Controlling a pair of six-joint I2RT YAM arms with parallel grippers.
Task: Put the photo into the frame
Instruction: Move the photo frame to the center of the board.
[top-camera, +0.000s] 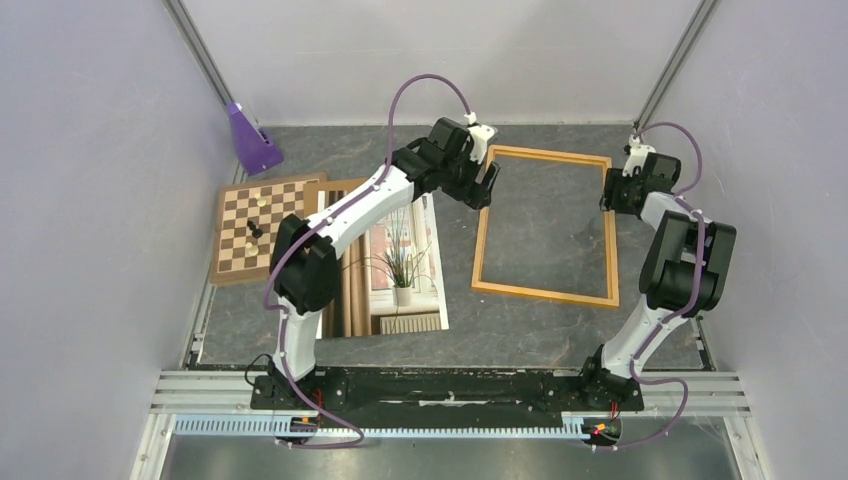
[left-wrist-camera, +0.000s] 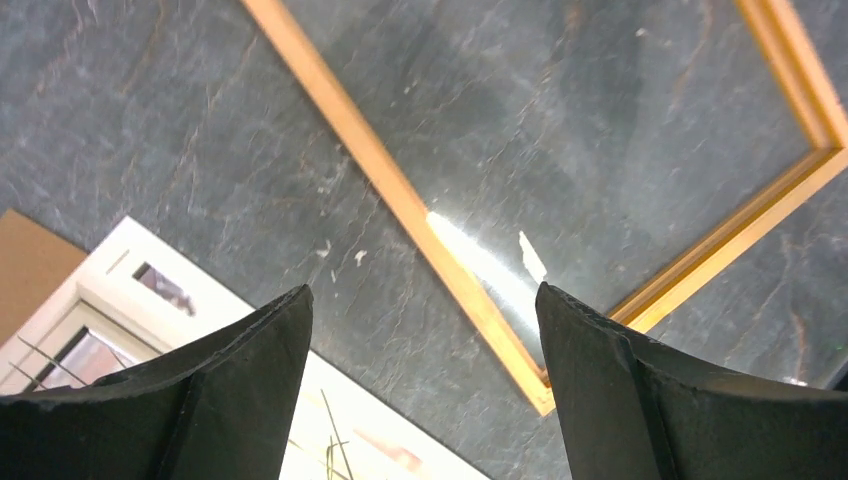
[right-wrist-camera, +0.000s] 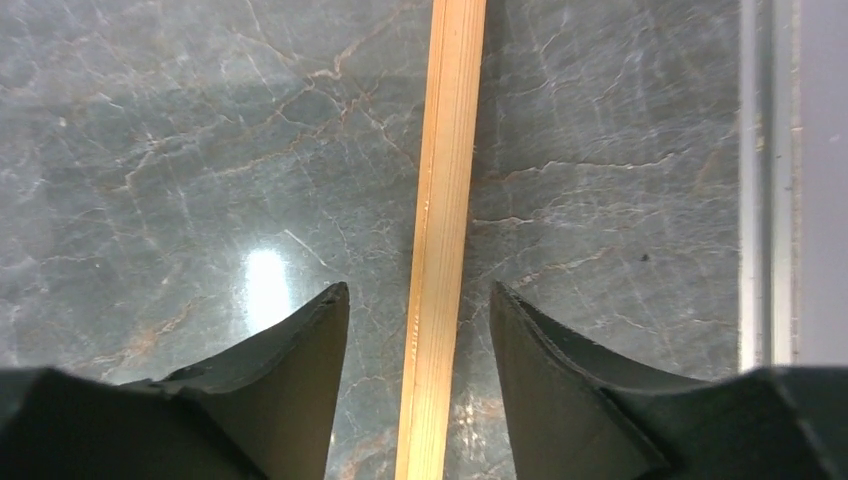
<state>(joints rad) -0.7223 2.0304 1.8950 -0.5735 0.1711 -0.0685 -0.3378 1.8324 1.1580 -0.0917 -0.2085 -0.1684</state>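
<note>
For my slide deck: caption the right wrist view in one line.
Right gripper open astride a thin wooden rail of the frame, lying on the grey marbled table.

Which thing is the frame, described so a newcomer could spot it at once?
On the grey marble table, look at the right half, away from the photo and the chessboard on the left. The frame is the thin light-orange wooden rectangle lying flat there. Unlike them, it is only an outline, with tabletop visible through its middle.

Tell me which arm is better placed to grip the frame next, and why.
Right, probably. The right fingers straddle the frame rail, one on each side. The left fingers hang open above the table between photo and frame.
</note>
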